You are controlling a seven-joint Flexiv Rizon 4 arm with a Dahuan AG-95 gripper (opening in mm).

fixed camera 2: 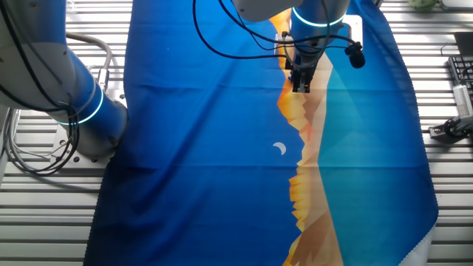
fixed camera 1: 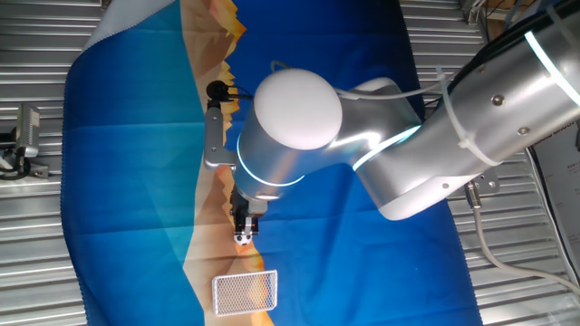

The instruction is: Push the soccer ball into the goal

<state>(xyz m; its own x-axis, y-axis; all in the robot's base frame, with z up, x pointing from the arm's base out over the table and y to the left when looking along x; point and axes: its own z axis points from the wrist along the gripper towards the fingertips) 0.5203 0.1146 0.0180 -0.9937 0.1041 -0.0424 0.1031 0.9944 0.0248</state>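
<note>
in one fixed view the arm's big joint hides most of the hand (fixed camera 1: 243,226), whose dark tip pokes out just below it. the soccer ball (fixed camera 1: 243,239) sits right at that tip, touching it or nearly so, on the orange streak of the blue printed cloth (fixed camera 1: 127,163) that covers the desk (fixed camera 1: 36,272). the goal (fixed camera 1: 245,292) lies near the ball, on the side away from the hand, with a short strip of cloth between them; ball, hand tip and goal fall roughly on one line. whether the fingers are parted or closed cannot be told here, and nothing appears to be gripped.

in the other fixed view the hand (fixed camera 2: 301,83) hangs at the far end of the cloth (fixed camera 2: 207,148), pointing down at the orange streak. the ball and the goal are mostly hidden here, behind the hand and its cables. the finger gap is again too dark and small to judge.

the step in hand looks like the push itself, well advanced but not finished. to do it well, the robot should keep the tip low and centred behind the ball, travel slowly and straight toward the middle of the goal's mouth, and stop short of the frame so the light goal is not shoved away. an off-centre contact would likely send the ball rolling sideways past the frame.
</note>
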